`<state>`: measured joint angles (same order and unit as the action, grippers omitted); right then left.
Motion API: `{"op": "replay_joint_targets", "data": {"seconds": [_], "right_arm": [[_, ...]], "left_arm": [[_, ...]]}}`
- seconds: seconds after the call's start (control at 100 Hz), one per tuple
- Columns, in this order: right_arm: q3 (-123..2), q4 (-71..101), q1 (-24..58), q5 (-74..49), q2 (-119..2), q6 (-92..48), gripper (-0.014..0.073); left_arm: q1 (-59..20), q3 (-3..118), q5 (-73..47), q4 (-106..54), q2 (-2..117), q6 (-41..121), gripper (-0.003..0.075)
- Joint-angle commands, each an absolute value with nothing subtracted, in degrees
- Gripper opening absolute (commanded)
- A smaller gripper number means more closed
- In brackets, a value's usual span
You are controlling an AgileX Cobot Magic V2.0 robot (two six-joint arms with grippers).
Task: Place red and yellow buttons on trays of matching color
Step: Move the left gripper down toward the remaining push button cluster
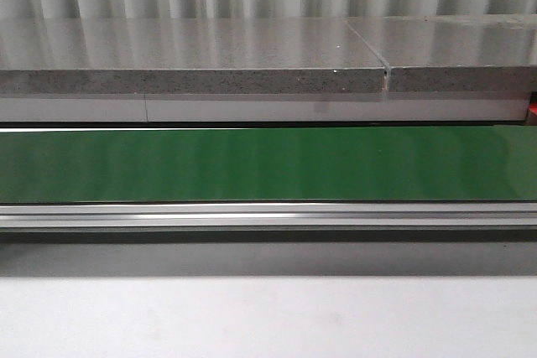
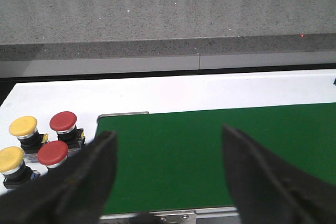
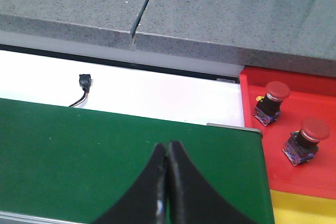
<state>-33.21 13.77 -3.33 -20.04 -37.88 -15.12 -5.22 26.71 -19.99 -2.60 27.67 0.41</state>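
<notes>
Left wrist view: four mushroom-head buttons clustered on the white worktop [image 2: 210, 90] just beside the end of the green belt [image 2: 210, 150]. Two yellow buttons [image 2: 23, 127], two red buttons [image 2: 63, 122], each a glossy domed cap on a dark body, standing upright and close together. Left tool [image 2: 168, 174] spread wide over the belt, gripping nothing.

Right wrist view: right tool [image 3: 167, 182] clenched, tips touching, nothing between, above the belt. Beside the belt's end, a red tray [image 3: 252, 145] holding two more red-capped buttons [image 3: 276, 92], upright and apart. Yellow tray [image 3: 304, 211] edge adjoining the red one. Small black connector [image 3: 84, 81] with wires on the white surface.

Front view: only green belt, grey stone ledge [image 1: 193, 56].
</notes>
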Motion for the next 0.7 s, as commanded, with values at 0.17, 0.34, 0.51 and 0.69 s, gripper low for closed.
{"op": "replay_joint_targets", "data": {"seconds": [0.17, 0.34, 0.51, 0.69], "right_arm": [[-34.8, 14.2, -3.3, -16.2, -37.5, -15.1, -0.0068], [-34.8, 14.2, -3.3, -16.2, -37.5, -15.1, -0.0068], [-34.8, 14.2, -3.3, -16.2, -37.5, -15.1, -0.0068], [-34.8, 14.2, -3.3, -16.2, -37.5, -15.1, -0.0068]], "left_arm": [[-5.2, 28.4, -15.2, -3.1, 28.0, 0.0, 0.0635], [-5.2, 29.4, -14.0, -3.1, 28.5, -1.5, 0.0606], [-2.0, 34.6, -16.3, -2.9, 34.4, -7.7, 0.0606], [5.8, 44.0, -24.1, -3.3, 47.1, -11.6, 0.0606]]}}
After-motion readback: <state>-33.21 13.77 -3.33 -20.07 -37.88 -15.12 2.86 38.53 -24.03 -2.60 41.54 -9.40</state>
